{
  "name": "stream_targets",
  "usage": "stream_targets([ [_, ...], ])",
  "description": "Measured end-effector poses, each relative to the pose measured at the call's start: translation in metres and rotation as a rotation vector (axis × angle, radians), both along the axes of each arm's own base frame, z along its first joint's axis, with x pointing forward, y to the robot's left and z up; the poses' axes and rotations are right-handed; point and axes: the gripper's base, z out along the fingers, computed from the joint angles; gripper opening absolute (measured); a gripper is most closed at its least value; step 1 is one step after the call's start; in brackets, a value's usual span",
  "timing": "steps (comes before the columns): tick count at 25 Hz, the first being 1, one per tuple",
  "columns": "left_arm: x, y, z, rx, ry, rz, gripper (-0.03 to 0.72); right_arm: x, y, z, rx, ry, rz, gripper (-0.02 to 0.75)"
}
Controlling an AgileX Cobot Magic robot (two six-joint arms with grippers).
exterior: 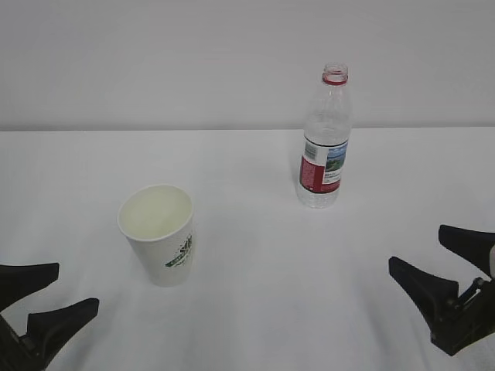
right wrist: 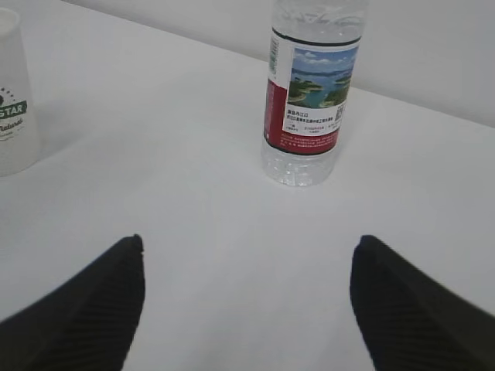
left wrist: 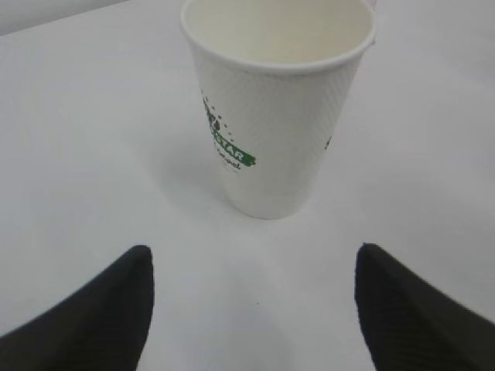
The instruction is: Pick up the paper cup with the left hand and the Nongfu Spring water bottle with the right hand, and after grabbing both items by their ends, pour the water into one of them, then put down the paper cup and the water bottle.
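The white paper cup with a green logo stands upright on the table, left of centre. In the left wrist view the paper cup is just ahead of my left gripper, whose black fingers are spread wide with only table between them. The Nongfu Spring water bottle stands upright and uncapped further back on the right, with water low in it. My right gripper is open a short way before the bottle, touching nothing. In the exterior view the left gripper and right gripper sit at the bottom corners.
The white table runs back to a plain pale wall. The paper cup also shows at the left edge of the right wrist view.
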Motion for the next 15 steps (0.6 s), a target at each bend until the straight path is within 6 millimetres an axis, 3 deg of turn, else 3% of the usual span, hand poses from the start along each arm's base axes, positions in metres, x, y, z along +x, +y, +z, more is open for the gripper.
stream_targets([
  [15,0.0000,0.0000,0.0000,0.000,0.000,0.000,0.569,0.0093,-0.0007,0.0042,0.005,-0.030,-0.023,0.599],
])
